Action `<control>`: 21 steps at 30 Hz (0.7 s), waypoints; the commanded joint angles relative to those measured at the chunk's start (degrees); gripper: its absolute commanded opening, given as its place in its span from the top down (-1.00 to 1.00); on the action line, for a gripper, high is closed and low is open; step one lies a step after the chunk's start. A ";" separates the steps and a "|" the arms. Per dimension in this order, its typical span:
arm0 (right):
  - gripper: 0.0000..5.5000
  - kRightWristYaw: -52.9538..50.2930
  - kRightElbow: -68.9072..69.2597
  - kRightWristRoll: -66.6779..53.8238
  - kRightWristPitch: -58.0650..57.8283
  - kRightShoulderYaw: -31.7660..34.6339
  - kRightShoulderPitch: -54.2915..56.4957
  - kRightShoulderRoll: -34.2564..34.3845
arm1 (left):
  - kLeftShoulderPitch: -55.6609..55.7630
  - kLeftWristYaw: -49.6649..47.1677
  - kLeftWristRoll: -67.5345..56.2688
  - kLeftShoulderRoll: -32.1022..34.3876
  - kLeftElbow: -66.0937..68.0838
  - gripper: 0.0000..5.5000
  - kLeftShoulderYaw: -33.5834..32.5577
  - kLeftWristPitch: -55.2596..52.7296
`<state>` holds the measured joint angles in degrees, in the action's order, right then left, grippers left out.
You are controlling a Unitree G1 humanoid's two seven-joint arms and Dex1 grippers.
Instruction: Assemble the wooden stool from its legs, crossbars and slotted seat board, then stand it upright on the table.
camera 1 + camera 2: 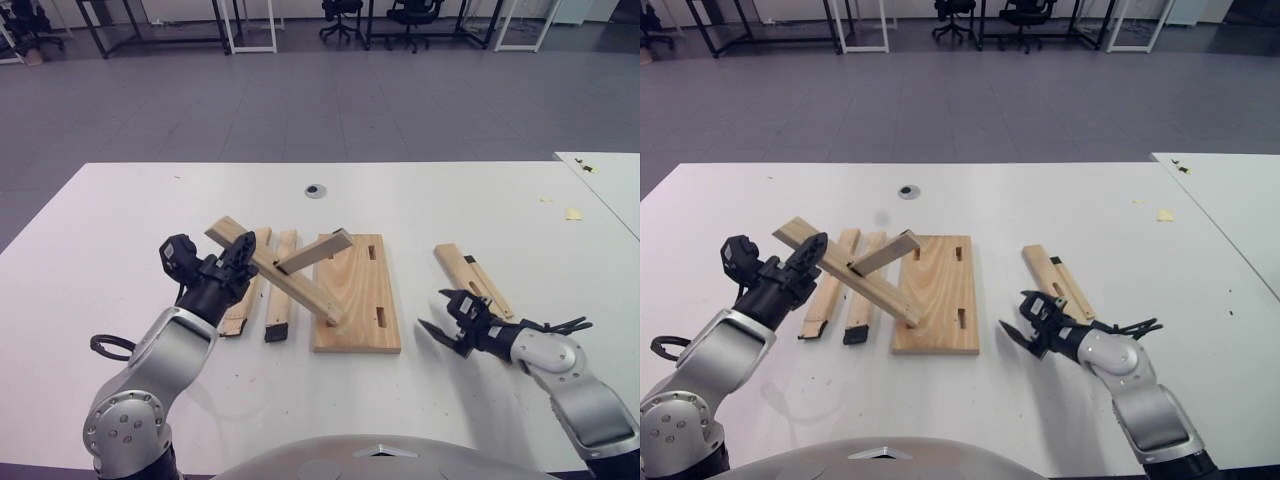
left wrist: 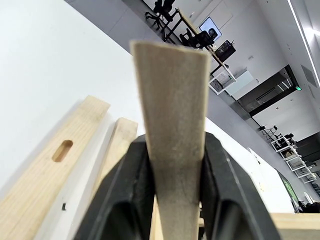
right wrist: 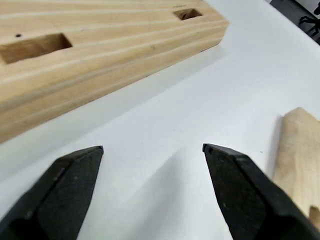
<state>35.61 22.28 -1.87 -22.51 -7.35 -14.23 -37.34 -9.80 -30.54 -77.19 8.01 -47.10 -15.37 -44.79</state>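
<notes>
My left gripper (image 1: 232,264) is shut on one end of a long wooden leg (image 1: 285,280), holding it tilted above the table. Its black fingers (image 2: 125,195) clamp that leg (image 2: 172,115) from both sides. A short crossbar (image 1: 318,250) is joined to the leg midway. The leg's far end touches the slotted seat board (image 1: 360,300), which lies flat. Two more wooden pieces (image 1: 282,290) lie side by side left of the board, under the raised leg. Another leg (image 1: 472,278) lies to the right. My right gripper (image 1: 440,330) hovers open just right of the board (image 3: 100,50), holding nothing.
A round cable hole (image 1: 316,190) sits in the white table (image 1: 130,230) behind the parts. A black cable loop (image 1: 108,347) lies near my left elbow. A second table (image 1: 610,180) stands at the far right, with small yellow scraps (image 1: 572,213) nearby.
</notes>
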 commanded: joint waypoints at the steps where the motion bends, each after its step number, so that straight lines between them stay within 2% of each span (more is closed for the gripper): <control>1: -0.36 1.17 1.38 0.39 -1.62 -2.41 1.01 0.15 | -3.37 0.39 6.89 0.88 -1.95 0.63 3.25 2.64; 7: -0.36 0.72 3.40 -0.31 -3.84 -3.39 2.99 1.70 | -5.66 0.96 17.52 1.88 -6.57 0.63 9.00 5.87; 15: -0.36 -0.24 3.74 -0.09 -6.51 -3.53 5.97 2.88 | -6.95 -1.05 28.77 4.84 -12.74 0.63 16.35 4.57; 18: -0.36 0.07 3.78 -0.06 -7.11 -3.54 7.49 2.41 | -7.72 -2.17 34.27 5.42 -12.80 0.63 21.03 3.53; 21: -0.36 1.46 4.59 -1.04 -8.72 -3.02 9.91 1.47 | -9.33 -5.54 42.99 5.31 -12.88 0.63 29.51 5.47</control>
<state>36.01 25.73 -2.15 -29.49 -11.23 -6.44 -34.90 -15.91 -32.38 -40.06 12.01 -60.11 8.41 -36.77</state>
